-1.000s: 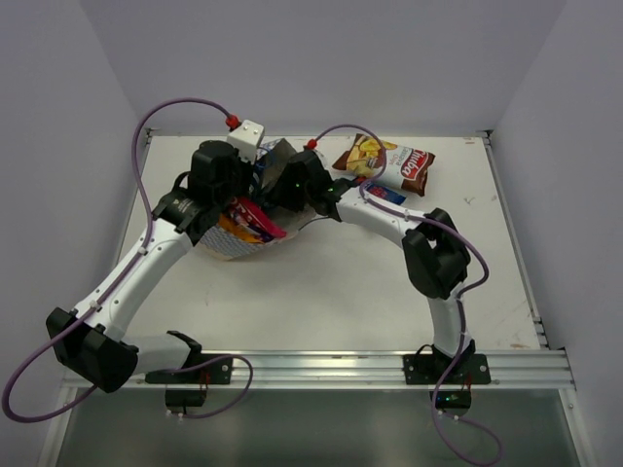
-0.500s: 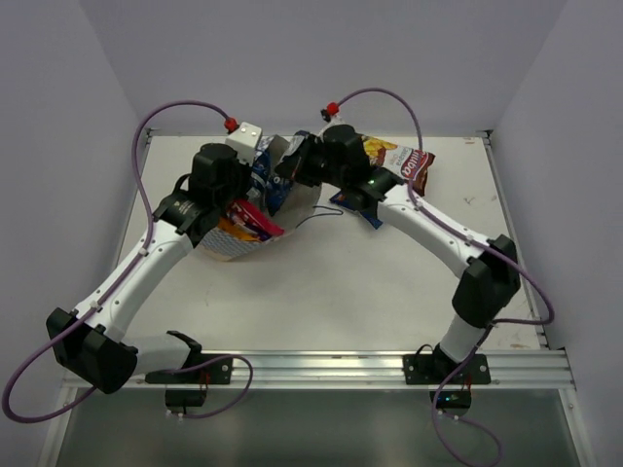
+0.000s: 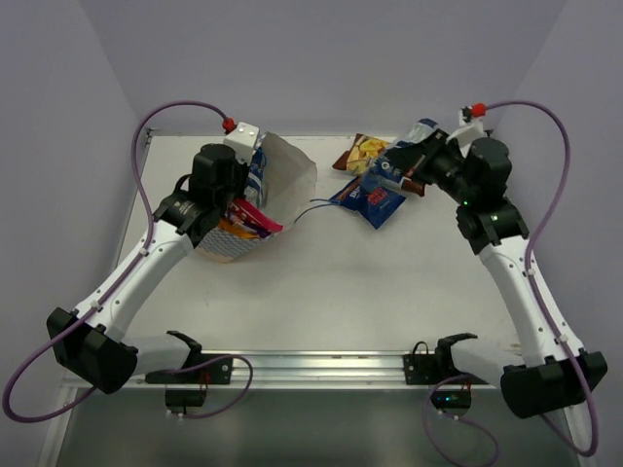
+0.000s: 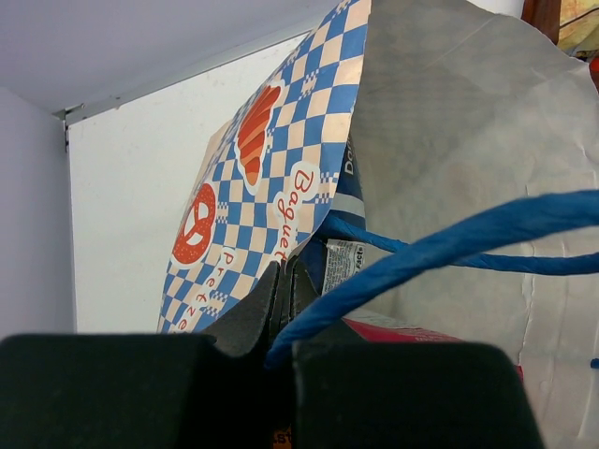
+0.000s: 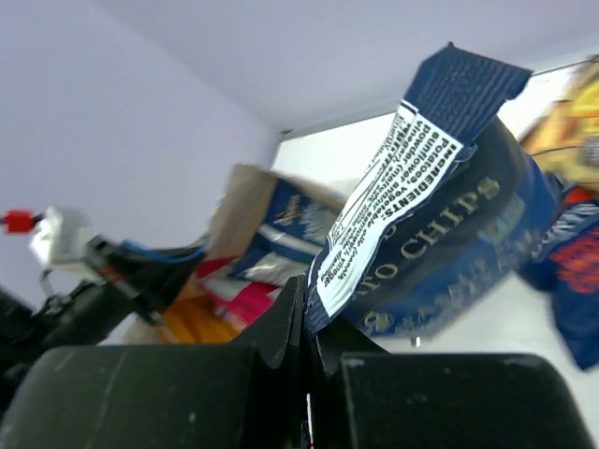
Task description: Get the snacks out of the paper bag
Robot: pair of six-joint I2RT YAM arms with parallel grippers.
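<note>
Cream-white paper with blue-and-white checkered lower sides forms the paper bag (image 3: pixel 288 173), which lies tipped over at about 10 o'clock on the white table (image 3: pixel 341 292) in the top view. Its mouth gapes toward 3 o'clock. A red-pink packet (image 3: pixel 256 220) and an orange packet (image 3: pixel 228 234) show inside the mouth, toward its 7 o'clock side. One blue string handle (image 3: pixel 317 205) trails out of the bag onto the table toward 3 o'clock.

The left gripper (image 4: pixel 285 281) sits at the bag's 11 o'clock rim. Its jaws are pressed together on the checkered edge of the paper, with a loop of blue handle crossing just in front of the fingers in the left wrist view.

The right gripper (image 5: pixel 304 318) is at about 1 o'clock over the table, well apart from the bag. Its jaws are fully closed on the crimped edge of a dark blue packet (image 5: pixel 440 234) that bears a white ingredients label and the word "CHIPS". In the right wrist view this packet stands up from the fingers, clear of the table.

Two snacks lie outside the bag, between it and the right gripper. A blue packet (image 3: pixel 376 201) rests at about 1 o'clock on the table, just past the end of the trailing handle. A brown-and-white packet (image 3: pixel 361 152) lies just beyond it toward 12 o'clock, partly hidden by the right gripper.
</note>
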